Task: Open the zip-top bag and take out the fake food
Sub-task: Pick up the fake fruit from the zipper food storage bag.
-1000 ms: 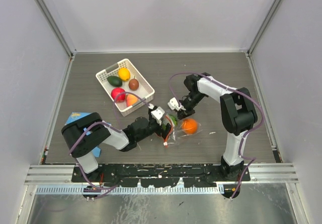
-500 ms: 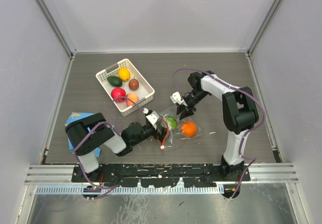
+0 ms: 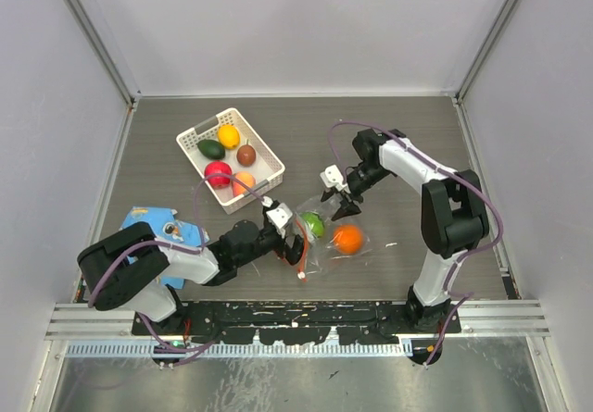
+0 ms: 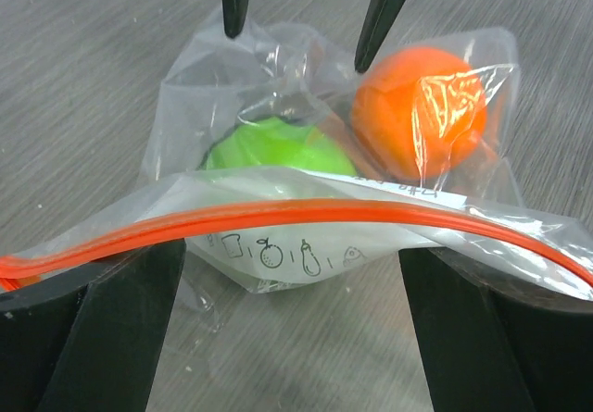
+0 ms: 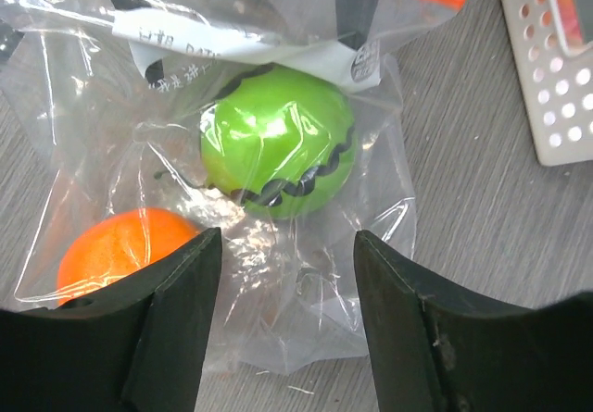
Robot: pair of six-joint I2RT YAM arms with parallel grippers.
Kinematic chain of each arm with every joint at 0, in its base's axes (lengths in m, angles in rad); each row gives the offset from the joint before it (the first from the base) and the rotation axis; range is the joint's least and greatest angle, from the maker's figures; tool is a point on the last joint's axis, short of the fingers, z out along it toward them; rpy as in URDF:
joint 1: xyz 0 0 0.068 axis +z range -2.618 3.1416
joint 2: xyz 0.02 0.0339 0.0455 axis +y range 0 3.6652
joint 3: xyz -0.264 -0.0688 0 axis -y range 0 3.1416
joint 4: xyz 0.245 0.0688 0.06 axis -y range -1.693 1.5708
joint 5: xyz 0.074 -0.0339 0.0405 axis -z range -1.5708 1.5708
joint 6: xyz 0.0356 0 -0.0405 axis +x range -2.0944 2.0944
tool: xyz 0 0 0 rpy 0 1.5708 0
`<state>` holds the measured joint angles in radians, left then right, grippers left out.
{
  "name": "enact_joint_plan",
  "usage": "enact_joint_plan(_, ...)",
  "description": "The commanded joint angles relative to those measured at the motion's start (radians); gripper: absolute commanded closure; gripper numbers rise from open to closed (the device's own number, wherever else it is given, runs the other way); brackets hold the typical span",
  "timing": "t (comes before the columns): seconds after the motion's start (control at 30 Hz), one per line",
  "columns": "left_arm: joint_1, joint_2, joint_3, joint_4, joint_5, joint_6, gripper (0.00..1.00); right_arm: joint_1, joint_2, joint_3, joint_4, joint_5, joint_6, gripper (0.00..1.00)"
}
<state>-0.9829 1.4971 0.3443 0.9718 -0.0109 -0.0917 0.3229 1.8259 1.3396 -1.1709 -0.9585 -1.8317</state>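
Observation:
The zip-top bag (image 3: pixel 326 238) lies on the table in front of the two arms, clear and crinkled. Its red-orange zip strip (image 4: pixel 278 216) faces the left arm. Inside the bag, two pieces of fake food show: a green ball (image 5: pixel 278 139) and an orange ball (image 5: pixel 116 250). My left gripper (image 4: pixel 292 329) is open wide at the bag's mouth, and the zip strip runs across above both fingers. My right gripper (image 5: pixel 287 319) is open at the bag's closed end, with loose film lying between its fingers, not pinched.
A white basket (image 3: pixel 190 139) at the back left holds several more toy fruits. A blue printed cloth (image 3: pixel 148 219) lies by the left arm's elbow. The side walls stand close on both sides.
My right gripper has opened and let go of the bag's closed end. The left arm's elbow has swung to the left while its gripper stayed at the bag's mouth.

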Motion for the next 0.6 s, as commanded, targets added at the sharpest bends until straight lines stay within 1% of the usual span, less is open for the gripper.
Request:
enact_joint_plan(0.0, -0.004, -0.037, 0.031, -0.08, 0.014, 0.013, 0.04, 0.033, -0.082, -0.044, 0.127, -0.031, 0.093, 0.36)
enact_joint_plan(0.13, -0.004, -0.029, 0.028, -0.079, 0.026, -0.004, 0.11, 0.062, -0.078, -0.083, 0.222, 0.021, 0.148, 0.36)
enact_joint_plan(0.23, -0.004, -0.018, 0.029, -0.078, 0.041, -0.023, 0.21, 0.082, -0.061, -0.089, 0.239, 0.05, 0.154, 0.39)
enact_joint_plan(0.3, -0.004, -0.012, 0.029, -0.078, 0.046, -0.034, 0.26, 0.096, -0.049, -0.091, 0.246, 0.062, 0.161, 0.44)
enact_joint_plan(0.37, -0.005, -0.006, 0.029, -0.076, 0.048, -0.041, 0.29, 0.113, -0.036, -0.089, 0.255, 0.084, 0.176, 0.51)
enact_joint_plan(0.5, -0.004, 0.019, 0.031, -0.063, 0.05, -0.04, 0.36, 0.137, -0.01, -0.081, 0.264, 0.126, 0.197, 0.59)
enact_joint_plan(0.57, -0.004, 0.039, 0.031, -0.05, 0.039, -0.036, 0.36, 0.139, -0.001, -0.074, 0.257, 0.132, 0.199, 0.64)
